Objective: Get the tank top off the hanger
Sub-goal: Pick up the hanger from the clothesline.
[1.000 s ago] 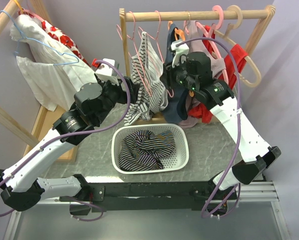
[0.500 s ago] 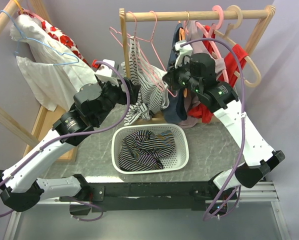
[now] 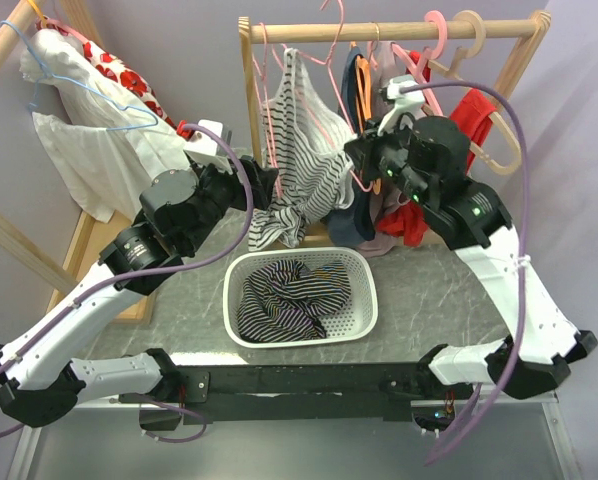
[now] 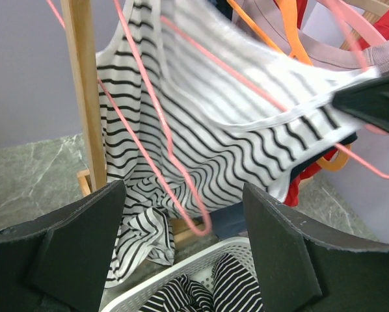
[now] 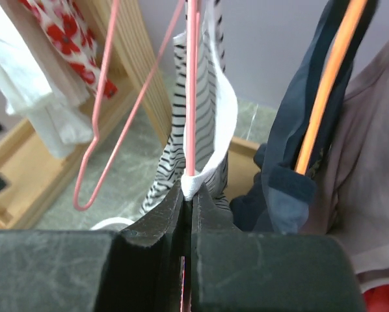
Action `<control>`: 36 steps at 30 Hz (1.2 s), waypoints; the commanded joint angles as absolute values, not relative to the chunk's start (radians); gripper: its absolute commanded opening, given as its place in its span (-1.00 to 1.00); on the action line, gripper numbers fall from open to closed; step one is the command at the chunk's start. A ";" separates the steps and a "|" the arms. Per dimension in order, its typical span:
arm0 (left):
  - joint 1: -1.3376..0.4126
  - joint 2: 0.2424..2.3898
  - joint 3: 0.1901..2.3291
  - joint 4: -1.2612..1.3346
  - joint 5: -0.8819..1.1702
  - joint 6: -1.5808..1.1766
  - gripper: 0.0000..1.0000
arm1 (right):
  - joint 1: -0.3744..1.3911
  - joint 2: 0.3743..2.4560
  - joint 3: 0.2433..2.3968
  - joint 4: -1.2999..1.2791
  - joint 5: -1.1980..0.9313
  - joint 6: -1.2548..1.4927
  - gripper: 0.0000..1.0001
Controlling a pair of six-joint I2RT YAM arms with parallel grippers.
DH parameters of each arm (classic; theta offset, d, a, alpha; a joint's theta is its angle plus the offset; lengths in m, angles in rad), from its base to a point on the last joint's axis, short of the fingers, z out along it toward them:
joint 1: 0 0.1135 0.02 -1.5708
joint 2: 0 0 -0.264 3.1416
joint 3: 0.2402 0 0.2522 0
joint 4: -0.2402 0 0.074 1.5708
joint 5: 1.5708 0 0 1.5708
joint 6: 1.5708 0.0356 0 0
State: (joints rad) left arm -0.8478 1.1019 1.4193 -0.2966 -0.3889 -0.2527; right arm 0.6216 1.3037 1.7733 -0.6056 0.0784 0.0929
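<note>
Right wrist view shows your right end effector (image 5: pixel 188 195) pressed together on the pink wire of the hanger (image 5: pixel 192 84). The white hem of the striped tank top (image 5: pixel 211 110) is bunched right at its tips. The tank top drapes over that wire, above and ahead of the fingers. Just to the right of the tips, a navy garment (image 5: pixel 279 188) hangs on an orange hanger (image 5: pixel 324 84). Your left end effector (image 4: pixel 181 218) is spread wide and holds nothing. The tank top hangs ahead of it and above, clear of both fingers. A white basket (image 4: pixel 181 263) holding striped cloth sits below it on the bench (image 4: pixel 25 175).
</note>
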 commanded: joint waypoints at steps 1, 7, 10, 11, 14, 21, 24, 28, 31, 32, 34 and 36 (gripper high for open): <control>-0.851 1.095 1.420 -0.265 -0.374 -0.267 0.57 | 0.683 1.252 1.808 -0.517 0.178 0.103 -1.00; -0.851 1.083 1.425 -0.279 -0.393 -0.267 0.57 | 0.726 1.207 1.833 -0.621 0.186 0.101 -1.00; -0.851 1.072 1.420 -0.279 -0.397 -0.264 0.59 | 0.726 1.132 1.803 -0.637 0.207 0.120 -1.00; -0.851 1.069 1.419 -0.278 -0.400 -0.262 0.60 | 0.724 1.114 1.795 -0.641 0.237 0.121 -1.00; -0.851 1.063 1.416 -0.276 -0.396 -0.261 0.65 | 0.724 1.056 1.786 -0.688 0.258 0.129 -1.00; -0.851 1.057 1.417 -0.275 -0.345 -0.271 0.86 | 0.724 0.973 1.783 -0.830 0.025 0.121 -1.00; -0.851 1.045 1.408 -0.265 -0.342 -0.285 0.99 | 0.724 0.919 1.735 -0.813 -0.086 0.153 -1.00; -0.850 1.035 1.404 -0.271 -0.328 -0.287 0.99 | 0.726 0.777 1.632 -0.712 -0.149 0.204 -1.00; -0.851 1.034 1.404 -0.272 -0.315 -0.290 0.99 | 0.724 0.759 1.650 -0.733 -0.166 0.216 -1.00; -0.851 1.032 1.404 -0.268 -0.305 -0.291 0.99 | 0.726 0.758 1.651 -0.759 -0.152 0.218 -1.00; -0.851 1.026 1.398 -0.264 -0.298 -0.296 0.99 | 0.726 0.771 1.637 -0.793 -0.140 0.216 -1.00; -0.851 1.028 1.397 -0.261 -0.291 -0.295 0.99 | 0.726 0.799 1.621 -0.850 -0.121 0.213 -1.00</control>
